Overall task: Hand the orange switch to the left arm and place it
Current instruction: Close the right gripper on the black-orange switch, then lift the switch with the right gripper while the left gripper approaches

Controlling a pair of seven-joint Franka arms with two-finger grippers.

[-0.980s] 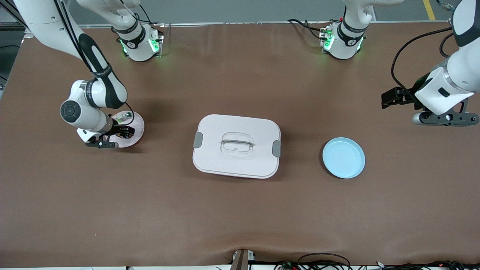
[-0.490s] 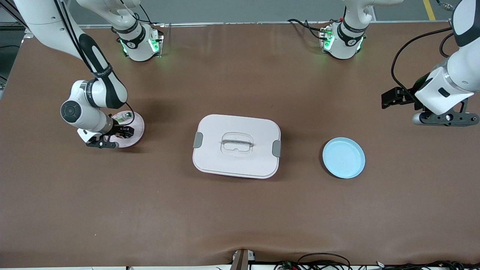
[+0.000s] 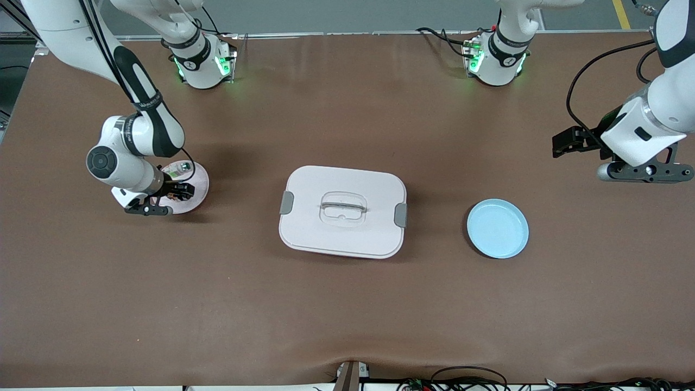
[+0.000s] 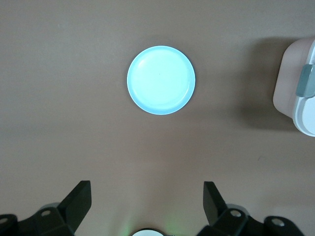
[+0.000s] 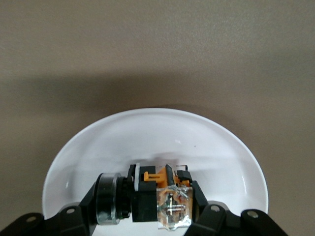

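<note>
The orange switch [image 5: 157, 194] lies sideways between my right gripper's [image 5: 146, 199] fingers, its orange part and clear end showing. That right gripper [image 3: 176, 191] is down on a small pinkish-white plate [image 3: 200, 182] toward the right arm's end of the table, shut on the switch. The white box [image 3: 309, 217] with grey latches sits mid-table, apart from both arms. My left gripper [image 3: 645, 174] waits open and empty over bare table at the left arm's end, its fingers [image 4: 78, 199] spread wide.
A light blue plate [image 3: 498, 228] lies empty between the box and the left arm, also seen in the left wrist view [image 4: 161, 80] beside the box's corner [image 4: 300, 93].
My right gripper's fingers have closed onto the orange switch at the plate. The left arm has stayed still.
</note>
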